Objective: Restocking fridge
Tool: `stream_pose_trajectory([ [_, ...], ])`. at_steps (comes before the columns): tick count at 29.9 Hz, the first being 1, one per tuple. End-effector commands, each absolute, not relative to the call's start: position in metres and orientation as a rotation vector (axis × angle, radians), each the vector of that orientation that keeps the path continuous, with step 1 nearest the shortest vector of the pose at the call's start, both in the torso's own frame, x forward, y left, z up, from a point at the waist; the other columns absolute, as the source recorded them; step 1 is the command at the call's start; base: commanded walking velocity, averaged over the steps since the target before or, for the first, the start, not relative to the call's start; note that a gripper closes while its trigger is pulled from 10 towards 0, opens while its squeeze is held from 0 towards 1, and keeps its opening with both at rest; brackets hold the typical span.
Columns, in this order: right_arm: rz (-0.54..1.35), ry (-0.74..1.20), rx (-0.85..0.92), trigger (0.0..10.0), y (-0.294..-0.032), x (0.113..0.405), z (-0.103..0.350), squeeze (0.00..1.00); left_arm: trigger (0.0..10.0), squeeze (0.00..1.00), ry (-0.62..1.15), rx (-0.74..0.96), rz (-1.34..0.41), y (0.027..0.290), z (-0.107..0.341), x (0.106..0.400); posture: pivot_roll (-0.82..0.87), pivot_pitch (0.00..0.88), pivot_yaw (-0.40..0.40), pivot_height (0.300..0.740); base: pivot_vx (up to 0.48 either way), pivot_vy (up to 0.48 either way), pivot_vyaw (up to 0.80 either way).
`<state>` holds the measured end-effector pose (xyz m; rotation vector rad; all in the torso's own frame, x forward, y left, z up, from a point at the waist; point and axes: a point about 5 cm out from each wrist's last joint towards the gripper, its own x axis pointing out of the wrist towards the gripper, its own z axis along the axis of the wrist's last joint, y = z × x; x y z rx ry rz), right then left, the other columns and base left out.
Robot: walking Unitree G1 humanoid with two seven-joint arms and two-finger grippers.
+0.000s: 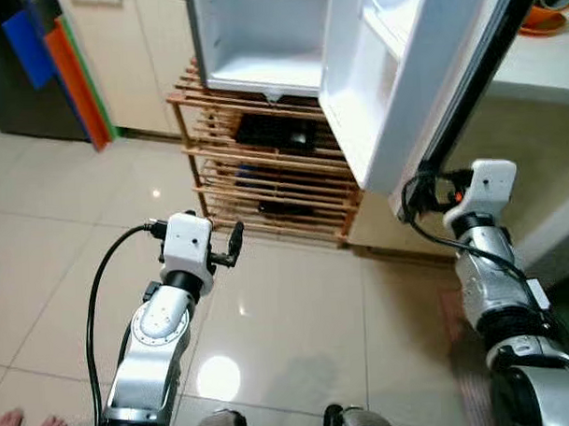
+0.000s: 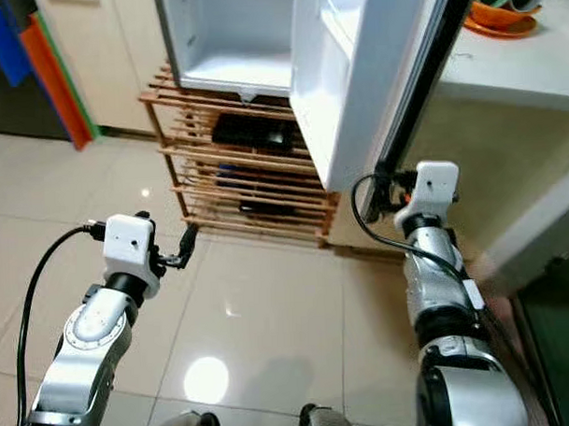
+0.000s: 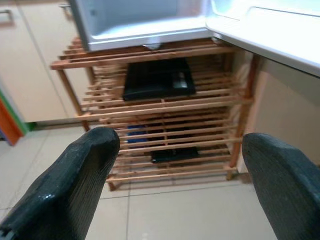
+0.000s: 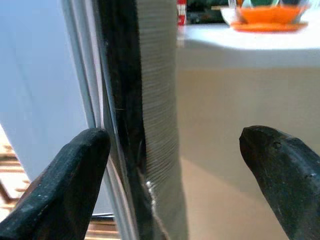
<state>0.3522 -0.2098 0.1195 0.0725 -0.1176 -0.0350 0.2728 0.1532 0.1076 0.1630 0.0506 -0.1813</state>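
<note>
Right gripper (image 4: 175,165) spread wide around the fridge door (image 4: 145,100) edge, not clamped; left gripper (image 3: 180,165) open, empty.

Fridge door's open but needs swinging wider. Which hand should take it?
Right. The right hand is open with the fridge door edge between its fingers. The left hand is open too, out over the floor facing the wooden rack.
</note>
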Motion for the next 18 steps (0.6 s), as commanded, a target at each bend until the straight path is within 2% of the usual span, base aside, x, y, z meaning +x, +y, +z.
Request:
stream_pose_trajectory([
  [1,0.038,-0.216,0.135,10.0,-0.191,0.365,0.150,0.00,10.0,0.00,0.043,0.169,-0.183,0.152,0.111,0.273,0.08,0.138,-0.025,0.740,0.000,0.000,0.00],
  [5,0.139,-0.246,0.183,10.0,-0.164,0.365,0.159,0.00,10.0,0.00,0.040,0.169,-0.186,0.150,0.113,0.275,0.07,0.143,-0.028,0.740,0.000,0.000,0.00],
  [6,0.139,-0.246,0.183,10.0,-0.164,0.365,0.159,0.00,10.0,0.00,0.040,0.169,-0.186,0.150,0.113,0.275,0.07,0.143,-0.028,0.740,0.000,0.000,0.00],
  [7,0.186,-0.256,0.205,10.0,-0.152,0.361,0.160,0.00,10.0,0.00,0.042,0.168,-0.187,0.150,0.112,0.273,0.07,0.143,-0.028,0.740,0.000,0.000,0.00],
  [18,0.312,-0.261,0.288,10.0,-0.126,0.346,0.170,0.00,10.0,0.00,0.049,0.167,-0.197,0.147,0.111,0.276,0.07,0.136,-0.027,0.740,0.000,0.000,0.00],
])
